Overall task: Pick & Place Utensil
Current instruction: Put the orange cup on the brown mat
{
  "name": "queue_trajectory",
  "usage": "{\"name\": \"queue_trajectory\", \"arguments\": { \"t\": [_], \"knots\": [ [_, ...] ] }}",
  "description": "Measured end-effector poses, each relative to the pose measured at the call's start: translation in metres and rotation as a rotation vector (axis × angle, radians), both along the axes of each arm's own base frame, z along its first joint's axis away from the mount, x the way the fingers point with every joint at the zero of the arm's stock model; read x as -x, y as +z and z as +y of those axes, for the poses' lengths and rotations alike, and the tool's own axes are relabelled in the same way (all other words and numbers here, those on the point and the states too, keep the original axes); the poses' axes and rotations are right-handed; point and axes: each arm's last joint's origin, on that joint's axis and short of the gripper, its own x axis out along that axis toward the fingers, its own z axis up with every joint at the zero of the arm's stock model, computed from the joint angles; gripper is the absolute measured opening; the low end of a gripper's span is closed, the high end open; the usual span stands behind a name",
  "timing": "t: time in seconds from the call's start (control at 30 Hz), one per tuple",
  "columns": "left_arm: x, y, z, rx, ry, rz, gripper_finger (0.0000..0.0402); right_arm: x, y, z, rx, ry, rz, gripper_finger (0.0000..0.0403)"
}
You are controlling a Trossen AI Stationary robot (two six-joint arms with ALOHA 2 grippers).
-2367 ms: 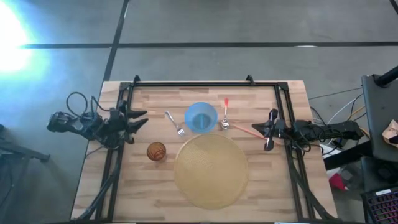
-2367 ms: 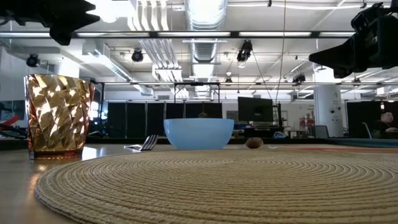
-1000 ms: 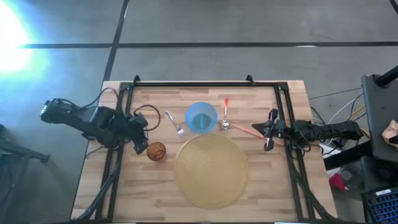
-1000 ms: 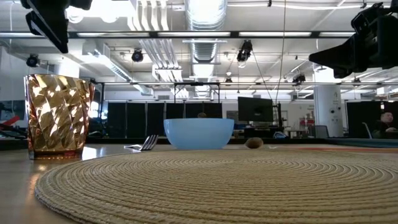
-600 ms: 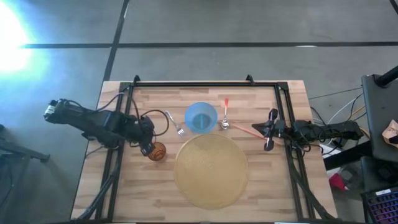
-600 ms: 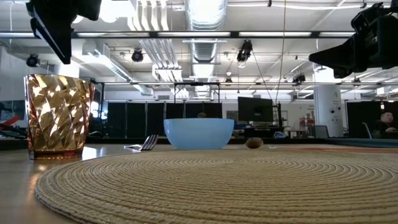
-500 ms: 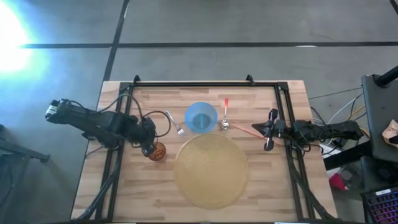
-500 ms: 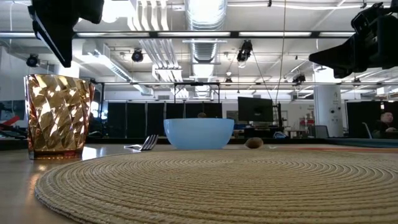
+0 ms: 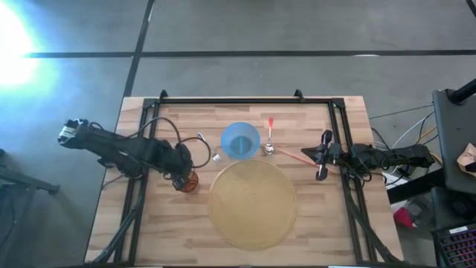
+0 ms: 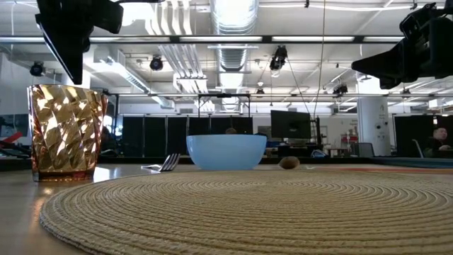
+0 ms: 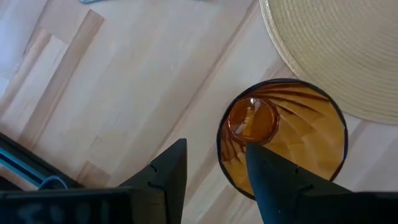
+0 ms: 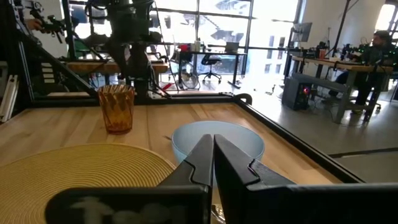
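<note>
A silver fork (image 9: 210, 149) lies on the table left of the blue bowl (image 9: 240, 140); its tines also show in the low view (image 10: 168, 163). A spoon with a red-tipped handle (image 9: 268, 140) and another red-handled utensil (image 9: 291, 155) lie right of the bowl. My left gripper (image 11: 214, 165) is open and points down just above the amber cup (image 11: 283, 137). One finger stands over the cup's mouth and the other outside its rim, and in the low view the gripper is clear of the cup (image 10: 67, 131). My right gripper (image 12: 212, 155) is shut and empty at the right edge (image 9: 323, 158).
A round woven placemat (image 9: 253, 205) covers the near middle of the table. The cup stands at its left rim. A black frame rail (image 9: 137, 186) runs along the left side and another (image 9: 349, 193) along the right. Bare wood lies near the front left corner.
My left gripper has gone toward the table's near edge and come over the amber cup, a little lower than before. The cup, the fork, the bowl and my right arm have kept still.
</note>
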Motion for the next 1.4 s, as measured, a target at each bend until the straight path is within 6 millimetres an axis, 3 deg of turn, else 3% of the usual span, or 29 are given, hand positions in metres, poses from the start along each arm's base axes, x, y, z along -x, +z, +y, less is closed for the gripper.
{"name": "queue_trajectory", "arguments": {
  "t": [0.9,1.4],
  "knots": [
    [-0.027,-0.028,-0.006,-0.025,-0.068,0.14,0.0156,0.0,0.0,0.0,0.0,0.0,0.0,0.0008],
    [-0.024,-0.049,-0.003,-0.004,-0.059,0.197,0.0142,0.0,0.0,0.0,0.0,0.0,0.0,0.0008]
  ]
}}
